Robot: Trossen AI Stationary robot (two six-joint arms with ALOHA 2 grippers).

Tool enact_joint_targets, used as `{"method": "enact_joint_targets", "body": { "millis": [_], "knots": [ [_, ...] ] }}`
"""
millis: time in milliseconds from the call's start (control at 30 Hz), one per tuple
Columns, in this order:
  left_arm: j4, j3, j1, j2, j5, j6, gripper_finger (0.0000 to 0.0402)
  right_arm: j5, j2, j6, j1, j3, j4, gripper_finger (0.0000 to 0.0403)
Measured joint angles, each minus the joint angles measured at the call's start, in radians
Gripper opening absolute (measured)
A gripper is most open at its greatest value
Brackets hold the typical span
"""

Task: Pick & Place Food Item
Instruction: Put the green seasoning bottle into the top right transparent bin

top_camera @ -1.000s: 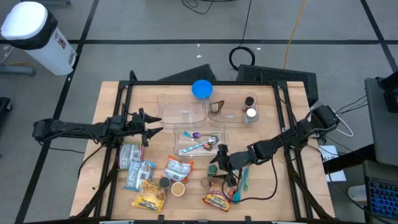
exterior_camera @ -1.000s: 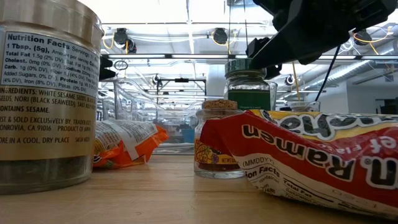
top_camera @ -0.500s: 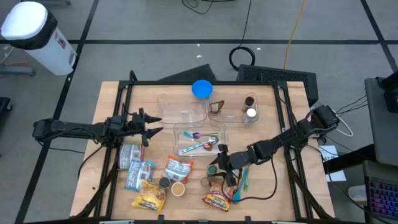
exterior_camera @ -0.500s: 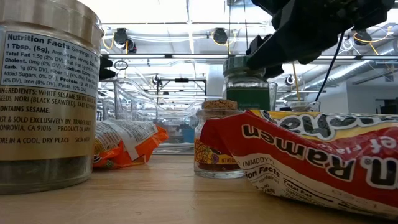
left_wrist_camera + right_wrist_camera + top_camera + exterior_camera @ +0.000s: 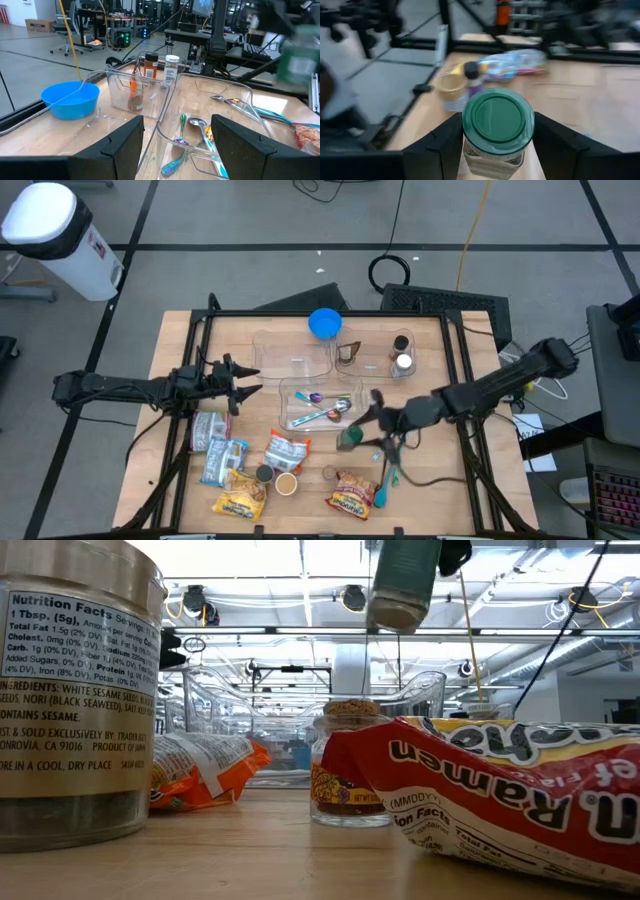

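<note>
A glass jar with a green lid hangs in the air above the table's near right part, with my right gripper shut on it. The low view shows it high up, slightly tilted. My left gripper waits open at the table's left side, pointing level toward the clear bins, with nothing between its fingers. My right gripper pinches the sides of the jar's green lid between its two fingers, one on each side. The fingers reach in from the table's right side, nearly level. The jar is lifted clear of the table, roughly upright with the lid on top.
Clear bins hold spoons mid-table; a blue bowl and spice bottles stand farther back. Ramen packets, snack bags, small jars, a tin and a teal utensil crowd the near edge.
My right gripper has risen and drawn back toward the table's far right with the green-lidded jar. The jar stood on the table beside the ramen packet and is now lifted clear, slightly tilted.
</note>
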Motion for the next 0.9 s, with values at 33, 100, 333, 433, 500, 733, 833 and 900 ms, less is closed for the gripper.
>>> {"method": "enact_joint_targets", "body": {
  "millis": [33,100,333,433,500,733,833,900],
  "knots": [
    [0.000,0.000,0.000,0.000,0.000,0.000,0.0241,0.026,-0.031,-0.007,-0.012,0.000,-0.024,0.0193],
    [0.000,0.000,0.000,0.000,0.000,0.000,0.0241,0.080,-0.088,-0.019,-0.039,0.000,-0.072,0.0193],
    [0.000,0.000,0.000,0.000,0.000,0.000,0.0241,0.187,-0.199,-0.031,-0.217,0.000,-0.264,0.0193],
    [0.000,0.000,0.000,0.000,0.000,0.000,0.0241,0.184,-0.199,-0.028,-0.323,0.000,-0.297,0.0193],
    [0.000,0.000,0.000,0.000,0.000,0.000,0.0241,0.180,-0.188,-0.035,-0.395,0.000,-0.306,0.0193],
    [0.000,0.000,0.000,0.000,0.000,0.000,0.0241,0.056,-0.130,-0.045,-0.635,-0.034,-0.305,0.0193],
    [0.000,0.000,0.000,0.000,0.000,0.000,0.0241,-0.080,-0.098,-0.016,-0.704,-0.082,-0.229,0.0193],
    [0.000,0.000,0.000,0.000,0.000,0.000,0.0241,-0.126,-0.076,-0.014,-0.728,-0.112,-0.153,0.0193]
  ]
}}
